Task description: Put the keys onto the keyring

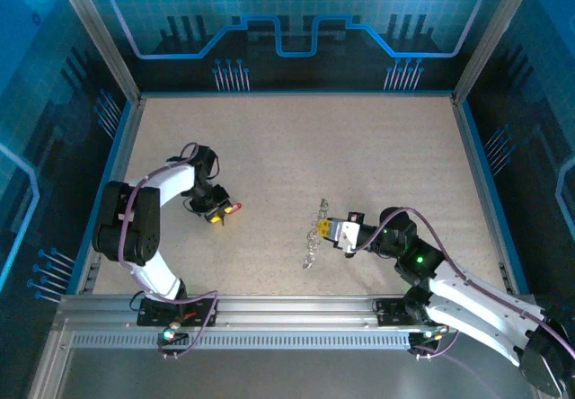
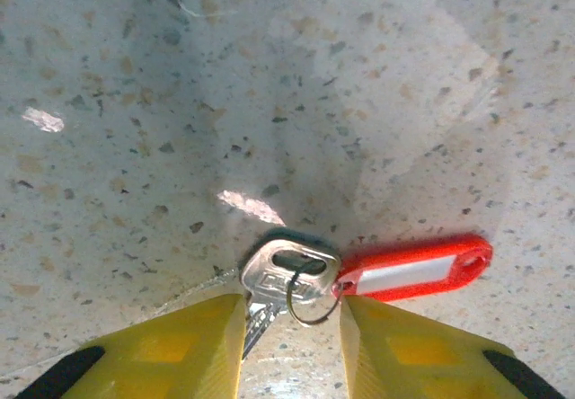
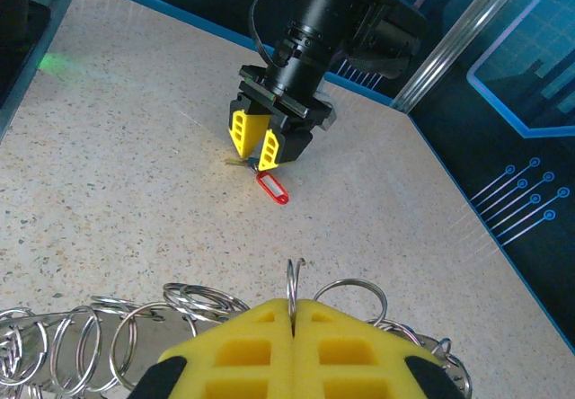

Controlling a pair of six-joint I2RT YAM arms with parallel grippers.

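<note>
Left wrist: silver key [image 2: 289, 278], red tag [image 2: 415, 270]

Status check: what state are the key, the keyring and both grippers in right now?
key: flat on table, red tag attached
keyring: held up above table, one loop pinched upright
left gripper: open, straddling the key
right gripper: shut on the keyring

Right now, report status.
Left end effector open, straddling silver key with red plastic tag. Right end effector shut on silvery wire-ring chain. Key and chain apart.
</note>
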